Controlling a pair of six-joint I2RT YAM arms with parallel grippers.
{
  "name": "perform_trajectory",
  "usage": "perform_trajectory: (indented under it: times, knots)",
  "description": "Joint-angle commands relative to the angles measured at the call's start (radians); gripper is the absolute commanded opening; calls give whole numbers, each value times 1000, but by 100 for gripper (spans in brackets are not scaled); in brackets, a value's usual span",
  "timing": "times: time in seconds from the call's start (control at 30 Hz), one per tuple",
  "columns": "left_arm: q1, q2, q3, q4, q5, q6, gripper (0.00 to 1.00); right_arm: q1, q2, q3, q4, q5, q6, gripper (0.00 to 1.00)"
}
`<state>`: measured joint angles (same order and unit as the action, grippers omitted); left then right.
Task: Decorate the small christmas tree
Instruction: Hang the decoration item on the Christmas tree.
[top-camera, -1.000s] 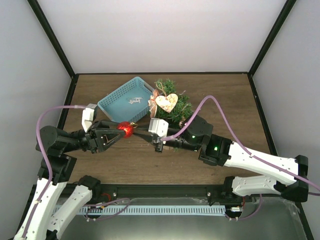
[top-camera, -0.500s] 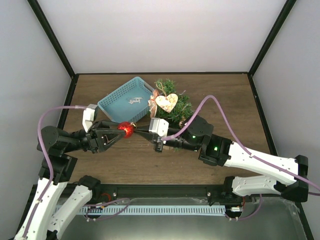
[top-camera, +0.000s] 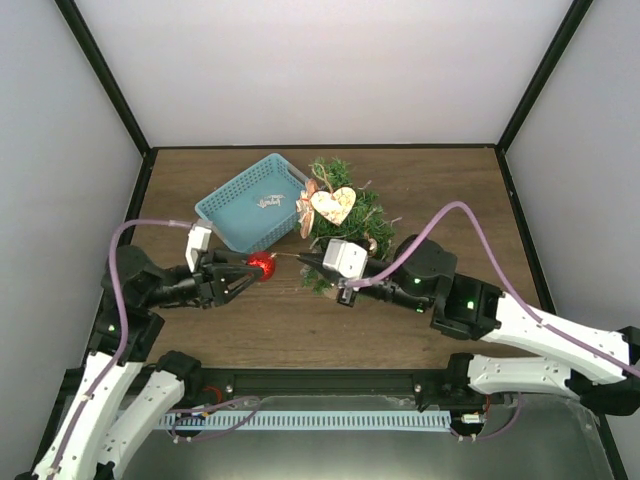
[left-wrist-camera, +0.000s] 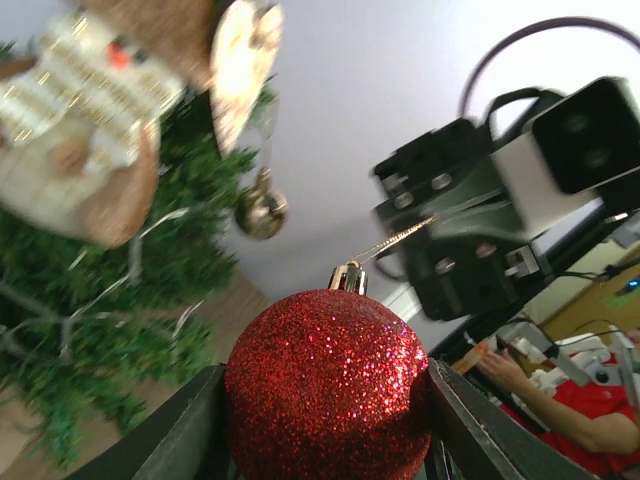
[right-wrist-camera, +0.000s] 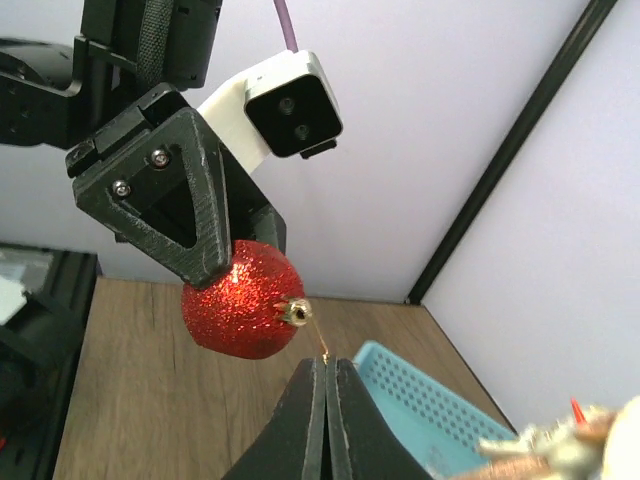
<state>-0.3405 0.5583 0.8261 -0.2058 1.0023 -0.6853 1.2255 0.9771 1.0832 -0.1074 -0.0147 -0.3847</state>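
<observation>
Left jaws clamped on the red bauble (top-camera: 262, 266), right jaws pinched shut on its gold thread (left-wrist-camera: 395, 238), small christmas tree (top-camera: 345, 212) just behind beside the basket (top-camera: 222, 229): tug too hard and that thread could slip or snap!

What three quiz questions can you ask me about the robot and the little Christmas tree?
1. True or false: the red glitter ball, held in the left gripper, already hangs on the small christmas tree.
2. What pinches the ball's gold thread? A: the left gripper. B: the right gripper. C: nothing.
3. Fill in the word: the wooden ornament on the tree is shaped like a ____.

Key: 1 false, the ball is off to the side of the tree; 2 B; 3 heart.
</observation>
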Motion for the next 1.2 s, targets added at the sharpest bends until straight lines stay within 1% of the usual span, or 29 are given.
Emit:
perform_trajectory:
  times: [0.0, 0.13, 0.23, 0.33, 0.5, 0.63, 0.87, 1.17]
  knots:
    - [-3, -29, -99, 5, -41, 68, 37, 4, -32, 7, -182, 77, -33, 1]
    - [-17, -41, -180, 70, -66, 43, 37, 4, -20, 17, -268, 62, -20, 1]
    - [-52, -59, -224, 121, -94, 20, 37, 5, 25, 42, -349, 74, -16, 1]
    - [-108, -74, -264, 131, -143, 24, 37, 4, 56, 61, -399, 90, -15, 1]
    - [-251, -72, -338, 169, -263, 27, 37, 5, 63, 79, -429, 99, -54, 1]
    - [-317, -57, -368, 193, -327, 46, 37, 5, 73, 105, -466, 138, -68, 1]
    - [-334, -34, -410, 213, -379, 71, 37, 5, 81, 123, -537, 173, -90, 1]
    - [-336, 4, -406, 259, -380, 94, 37, 5, 112, 127, -568, 205, -119, 1]
